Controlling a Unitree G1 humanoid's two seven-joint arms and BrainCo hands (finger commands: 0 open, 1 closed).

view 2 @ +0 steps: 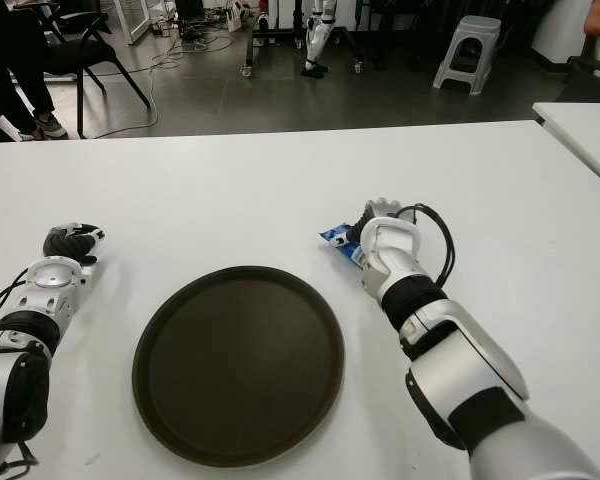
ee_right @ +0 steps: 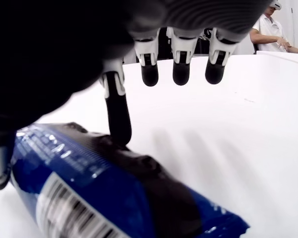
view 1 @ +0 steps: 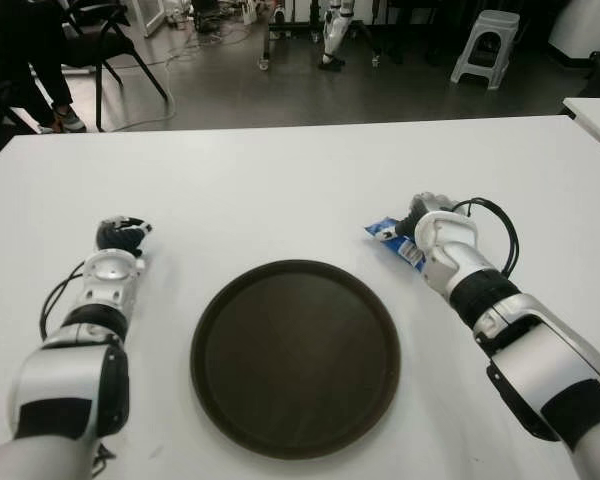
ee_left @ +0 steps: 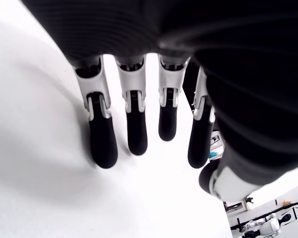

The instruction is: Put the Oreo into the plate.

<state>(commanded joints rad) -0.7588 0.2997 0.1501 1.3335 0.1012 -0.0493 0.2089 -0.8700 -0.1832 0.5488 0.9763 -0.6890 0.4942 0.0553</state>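
The right robot hand [view 1: 420,225] sits over the blue Oreo packet [ee_right: 89,198], which lies flat on the white bench [view 1: 300,180] just right of the plate's far rim. In the right wrist view the fingers [ee_right: 118,114] hang loosely above the wrapper: one fingertip comes down to, or very nearly to, the packet's top, while the other three point outward over bare bench. The thumb is mostly out of view, so whether anything presses the packet from the opposite side is hard to say; as far as the view shows, the hand is released and not yet gripping. Being poised palm-down over the packet suits a top grasp, fingers on one long edge and thumb on the other, before a lift and a short carry leftward.

The left robot hand [view 1: 120,236] shows at the far left of the bench, well apart from the plate, its fingers [ee_left: 102,144] stretched out straight and holding nothing; it looks idle, kept clear of the path.

The plate [view 1: 220,320], a dark round tray with a low rim, lies near the robot between the two arms. Nothing is in it. The packet remains outside it, close to its rim, so the task is still to be done.
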